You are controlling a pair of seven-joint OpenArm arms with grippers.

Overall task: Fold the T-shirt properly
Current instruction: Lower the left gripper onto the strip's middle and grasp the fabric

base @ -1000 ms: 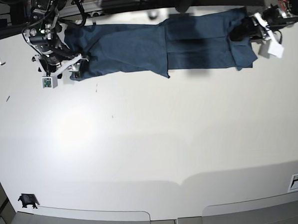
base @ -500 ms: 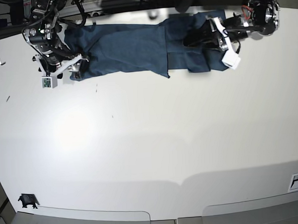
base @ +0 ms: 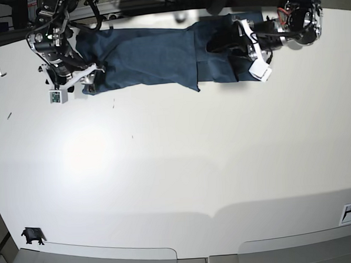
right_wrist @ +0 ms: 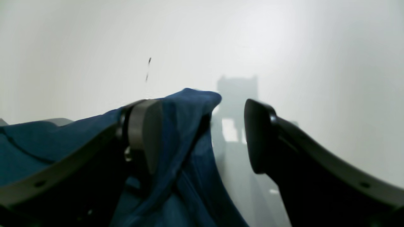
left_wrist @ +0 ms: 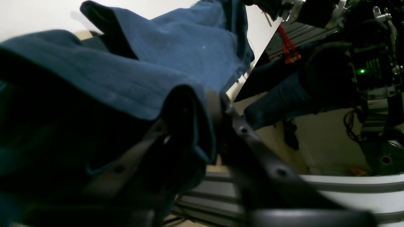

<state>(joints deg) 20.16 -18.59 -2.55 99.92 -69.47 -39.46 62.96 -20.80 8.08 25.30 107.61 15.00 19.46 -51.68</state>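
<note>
- Base view: the T-shirt [base: 160, 56] lies as a long dark-blue band along the far edge of the worktop [base: 177, 167], its right end doubled back over the middle part.
- The left gripper [base: 221, 43] sits over that doubled-back part, right of the middle of the far edge; its tips are dark against dark cloth here and cannot be separated by eye.
- Left wrist view: cloth of the T-shirt [left_wrist: 132, 78] is draped over and between the two black fingers [left_wrist: 252, 151]. The left gripper [left_wrist: 192, 126] is closed and pinches the cloth.
- The right gripper [base: 89, 83] is at the shirt's left end, near the far left corner of the worktop.
- Right wrist view: the right gripper [right_wrist: 202, 135] stands spread wide. A fold of cloth [right_wrist: 189, 126] lies against the inner face of one finger; the other finger is clear of it, with bare worktop [right_wrist: 284, 63] in the gap.
- No containers are in view.
- The neck and sleeves cannot be made out in any view; the far background of the left wrist view is robot arm hardware and a metal frame.
</note>
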